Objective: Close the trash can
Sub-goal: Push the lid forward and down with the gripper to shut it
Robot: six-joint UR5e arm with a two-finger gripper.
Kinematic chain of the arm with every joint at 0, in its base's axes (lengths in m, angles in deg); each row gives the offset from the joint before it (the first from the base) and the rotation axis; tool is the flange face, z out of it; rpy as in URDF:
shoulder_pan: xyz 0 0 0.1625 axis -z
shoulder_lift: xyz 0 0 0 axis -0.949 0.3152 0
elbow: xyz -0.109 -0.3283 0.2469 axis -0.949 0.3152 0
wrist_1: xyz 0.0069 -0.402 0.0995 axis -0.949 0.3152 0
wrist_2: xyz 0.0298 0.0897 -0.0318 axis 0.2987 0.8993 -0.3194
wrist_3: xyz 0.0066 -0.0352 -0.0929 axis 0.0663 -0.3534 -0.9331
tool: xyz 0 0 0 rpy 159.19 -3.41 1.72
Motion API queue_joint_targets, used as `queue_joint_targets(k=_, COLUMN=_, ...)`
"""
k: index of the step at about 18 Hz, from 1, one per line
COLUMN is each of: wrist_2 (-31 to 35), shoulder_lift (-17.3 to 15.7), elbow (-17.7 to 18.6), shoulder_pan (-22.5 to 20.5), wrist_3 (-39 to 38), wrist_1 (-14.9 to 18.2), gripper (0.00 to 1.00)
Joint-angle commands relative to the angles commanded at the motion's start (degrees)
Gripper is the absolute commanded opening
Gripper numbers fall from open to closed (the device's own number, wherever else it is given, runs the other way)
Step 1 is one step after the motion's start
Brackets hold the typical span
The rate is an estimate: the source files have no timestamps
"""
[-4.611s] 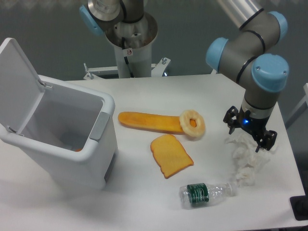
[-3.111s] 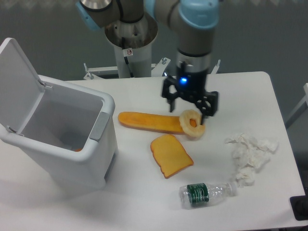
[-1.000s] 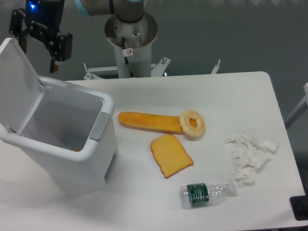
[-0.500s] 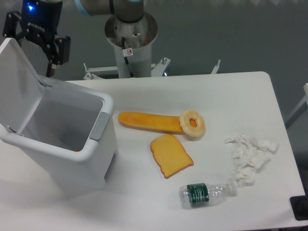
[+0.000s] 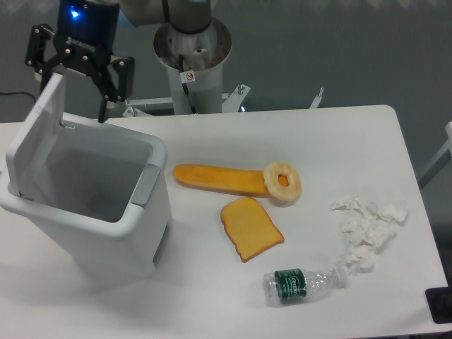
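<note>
1. The trash can (image 5: 106, 212) stands at the left end of the white surface (image 5: 296, 134), its grey latch (image 5: 147, 185) facing the other items.
2. Its lid (image 5: 37, 134) is raised, standing nearly upright at the can's far-left side, so the inside is open to view.
3. The claw (image 5: 74, 74) hangs just behind the lid's top edge, fingers spread wide, holding nothing; whether a finger touches the lid I cannot tell.
4. Right of the can lie a long orange bread piece (image 5: 219, 179), a ring-shaped pastry (image 5: 282, 181) at its far end, and a toast slice (image 5: 251, 227).
5. Further right of the can: a plastic bottle (image 5: 304, 282) and crumpled tissue (image 5: 367, 229).
</note>
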Motion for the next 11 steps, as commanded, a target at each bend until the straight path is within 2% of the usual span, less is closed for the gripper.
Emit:
queue_joint_targets(k=3, wrist_2=0.0, shoulder_lift=0.35, elbow=-0.09, shoulder_pan=-2.28, wrist_3=0.18, wrist_1=0.0, gripper=1.0)
queue_joint_targets(k=11, wrist_2=0.7, shoulder_lift=6.23, elbow=-1.49, shoulder_pan=-3.34, wrist_3=0.18, wrist_1=-0.18, gripper=1.0)
